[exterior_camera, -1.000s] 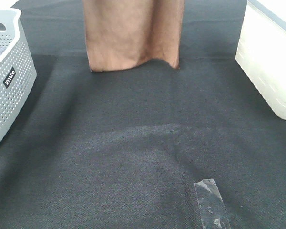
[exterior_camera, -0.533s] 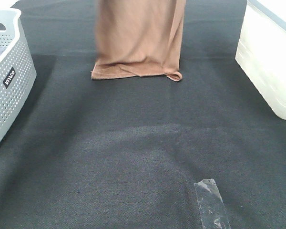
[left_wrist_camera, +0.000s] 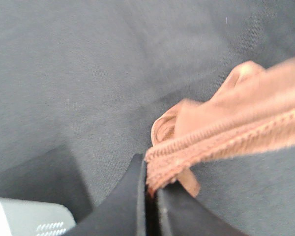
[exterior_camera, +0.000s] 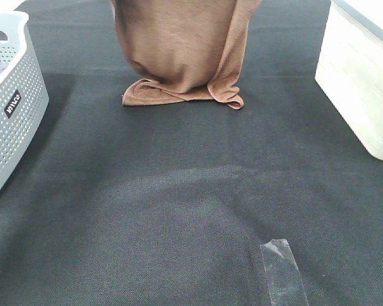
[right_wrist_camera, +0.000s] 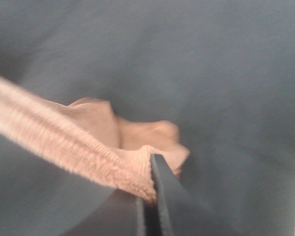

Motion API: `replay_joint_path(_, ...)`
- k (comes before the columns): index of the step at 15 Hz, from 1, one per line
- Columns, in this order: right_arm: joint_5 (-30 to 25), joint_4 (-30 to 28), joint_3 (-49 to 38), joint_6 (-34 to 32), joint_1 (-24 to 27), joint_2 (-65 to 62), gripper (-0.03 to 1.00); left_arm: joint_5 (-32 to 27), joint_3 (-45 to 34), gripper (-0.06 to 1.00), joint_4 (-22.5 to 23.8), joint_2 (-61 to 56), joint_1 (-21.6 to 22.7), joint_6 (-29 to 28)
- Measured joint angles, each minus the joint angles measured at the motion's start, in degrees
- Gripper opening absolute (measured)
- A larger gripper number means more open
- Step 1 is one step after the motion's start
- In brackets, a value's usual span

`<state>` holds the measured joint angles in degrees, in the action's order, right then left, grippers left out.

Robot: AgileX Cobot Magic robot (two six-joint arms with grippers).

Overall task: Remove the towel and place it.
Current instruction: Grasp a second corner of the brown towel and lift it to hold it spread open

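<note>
Exterior high: brown plush towel [exterior_camera: 179, 44] hangs, lower hem bunched on black cloth [exterior_camera: 179, 191].

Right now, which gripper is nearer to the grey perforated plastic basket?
Left. The left gripper holds the brown plush towel at the end toward the basket, whose corner shows in its wrist view; the right gripper holds the towel's far end.

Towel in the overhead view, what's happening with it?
Both arms hold the brown towel by its stitched edge: the left hand is shut on it, and so is the right hand. The towel hangs at the far middle of the table, its lower edge bunched on the black table cloth, between the grey basket and the white bin. It is not yet released.
</note>
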<state>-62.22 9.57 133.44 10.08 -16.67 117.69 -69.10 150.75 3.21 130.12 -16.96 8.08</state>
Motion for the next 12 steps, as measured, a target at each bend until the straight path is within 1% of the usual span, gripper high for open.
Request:
replay_joint_path(2,-4.64,4.81,0.0,3.04,0.29,-1.55,0.0,-0.29,-0.11,0.0,-1.43,-2.58,0.17,-0.17)
replay_joint_path(3,-6.47,6.07,0.0,4.01,0.34,-2.12,0.0,-0.34,-1.43,0.0,-2.29,-4.35,0.29,-0.17)
replay_joint_path(4,-7.22,6.93,0.0,4.3,0.34,-2.69,0.0,-0.34,-4.7,0.0,-2.81,-7.1,0.29,-0.17)
replay_joint_path(6,-7.56,7.79,-0.34,4.3,0.34,-4.64,0.0,-0.46,-14.32,0.0,-3.21,-13.81,0.29,-0.52)
replay_joint_path(8,-7.68,11.12,-3.84,3.9,0.34,-8.08,0.0,-0.4,-25.21,0.0,-3.78,-21.14,0.29,-1.03)
replay_joint_path(9,-7.68,11.12,-3.84,3.9,0.34,-8.08,0.0,-0.4,-25.21,0.0,-3.78,-21.14,0.29,-1.03)
replay_joint_path(10,-7.68,12.83,-8.77,3.9,0.29,-11.46,0.0,-0.4,-32.31,0.0,-4.18,-26.76,0.29,-1.09)
replay_joint_path(12,-7.68,13.64,-16.79,4.24,0.11,-16.73,0.0,-0.29,-40.68,0.0,-5.33,-34.26,0.0,-1.09)
